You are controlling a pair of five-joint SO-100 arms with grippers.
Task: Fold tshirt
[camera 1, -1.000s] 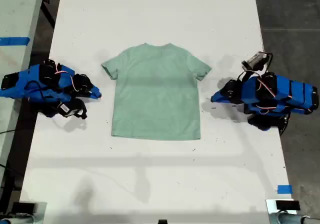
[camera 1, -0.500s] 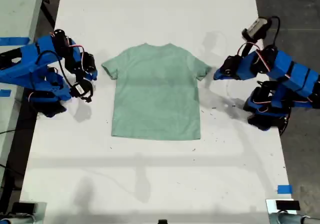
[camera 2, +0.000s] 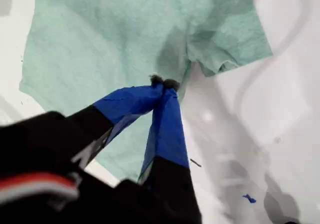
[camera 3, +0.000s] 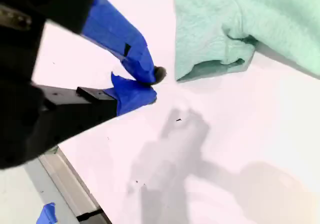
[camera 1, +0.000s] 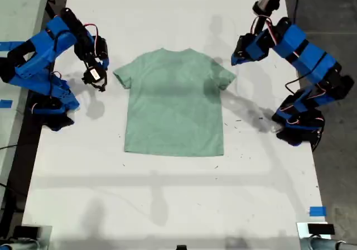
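Exterior view: the tshirt (camera 1: pixel 174 102) lies flat and fully spread on the white table (camera 1: pixel 167 205), neck toward the far edge, both sleeves out. No fold is made yet, so I judge the whole task is still ahead. One arm hangs near each sleeve, neither touching the cloth. From this height I cannot tell how the jaws stand.

First wrist view: my first gripper (camera 2: pixel 164 82) is pinched closed, tips together, holding nothing. It hovers above the shirt's side, just beside a sleeve. This view shows the sleeve hem slightly curled, which the exterior view hides.

Second wrist view: my second gripper (camera 3: pixel 152 86) has its tips close, with at most a narrow gap, and is empty. It sits over bare table just beside the other sleeve, whose edge lifts a little off the surface.
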